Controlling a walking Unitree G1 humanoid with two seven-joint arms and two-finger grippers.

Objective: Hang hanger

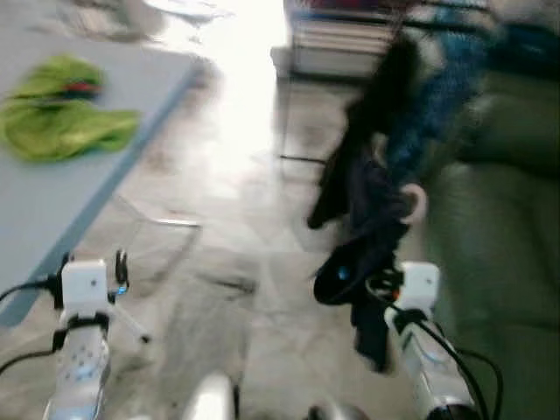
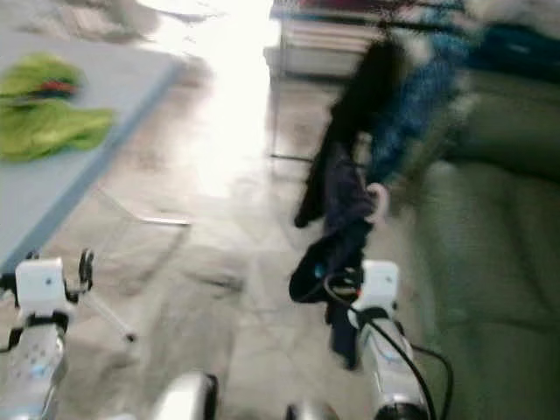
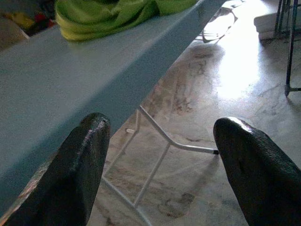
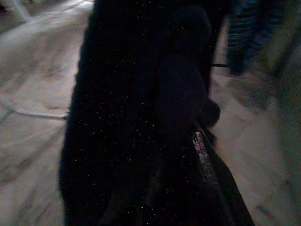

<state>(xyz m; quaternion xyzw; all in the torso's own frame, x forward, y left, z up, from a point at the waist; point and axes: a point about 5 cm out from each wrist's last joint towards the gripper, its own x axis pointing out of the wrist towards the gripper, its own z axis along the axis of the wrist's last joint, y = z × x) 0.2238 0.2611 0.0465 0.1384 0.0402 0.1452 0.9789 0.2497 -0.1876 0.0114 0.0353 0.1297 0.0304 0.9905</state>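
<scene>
Both eye views are blurred. A dark garment (image 1: 363, 227) on a hanger, whose pale hook (image 1: 416, 206) sticks up at its top, hangs in front of me on the right. My right gripper (image 1: 381, 282) is buried in the cloth and holds it up above the floor. In the right wrist view the dark garment (image 4: 141, 117) hides the middle, with one finger (image 4: 204, 155) just showing. Beyond it a clothes rack (image 1: 285, 114) carries a blue garment (image 1: 437, 96) and a black one (image 1: 385, 83). My left gripper (image 3: 160, 165) is open beside the table's edge.
A blue-grey table (image 1: 52, 201) with a green cloth (image 1: 61, 118) stands at the left, its white legs (image 3: 155, 165) reaching over the marble floor. A green sofa (image 1: 499, 245) runs along the right. Bright glare lies on the floor ahead.
</scene>
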